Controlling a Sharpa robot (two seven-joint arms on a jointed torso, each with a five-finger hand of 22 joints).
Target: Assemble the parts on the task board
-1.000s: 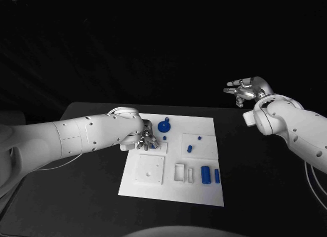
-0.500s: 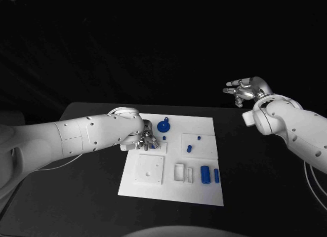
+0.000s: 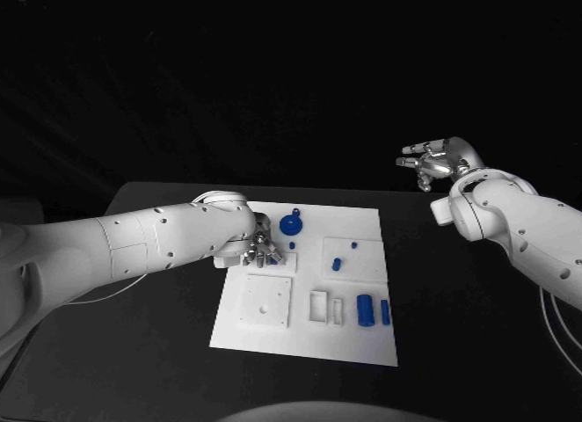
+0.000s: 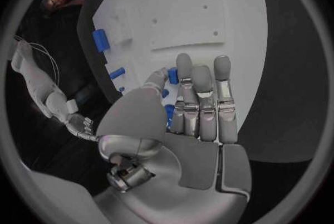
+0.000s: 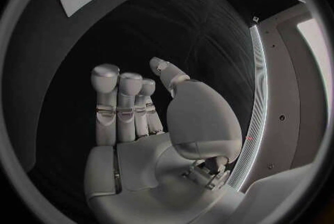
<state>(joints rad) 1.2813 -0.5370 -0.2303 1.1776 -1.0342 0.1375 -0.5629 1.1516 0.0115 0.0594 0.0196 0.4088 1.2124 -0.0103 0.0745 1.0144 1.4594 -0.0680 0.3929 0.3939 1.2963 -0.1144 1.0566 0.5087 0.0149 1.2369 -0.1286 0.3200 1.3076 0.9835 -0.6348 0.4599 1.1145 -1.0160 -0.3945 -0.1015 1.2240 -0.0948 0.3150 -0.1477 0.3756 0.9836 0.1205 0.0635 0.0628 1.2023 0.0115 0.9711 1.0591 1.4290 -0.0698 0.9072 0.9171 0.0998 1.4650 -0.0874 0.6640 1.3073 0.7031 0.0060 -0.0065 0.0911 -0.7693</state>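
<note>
The white task board [image 3: 310, 330] lies in the middle of the black table. My left hand [image 3: 258, 253] is low over the board's left part, and in the left wrist view it [image 4: 188, 118] pinches a small blue part [image 4: 172, 75] between thumb and fingers. A round blue part [image 3: 291, 226] stands just beyond the hand. A larger blue cylinder [image 3: 365, 309] and a thinner one [image 3: 385, 312] lie at the board's near right. My right hand [image 3: 433, 160] is raised past the table's far right, fingers apart, holding nothing [image 5: 139, 112].
A square recessed plate [image 3: 268, 303] sits on the board near my left hand, with narrow white slots [image 3: 319, 306] beside it. Two small blue pegs [image 3: 337, 264] stand on the raised block at the board's right. Bare black table [image 3: 127, 352] flanks the board.
</note>
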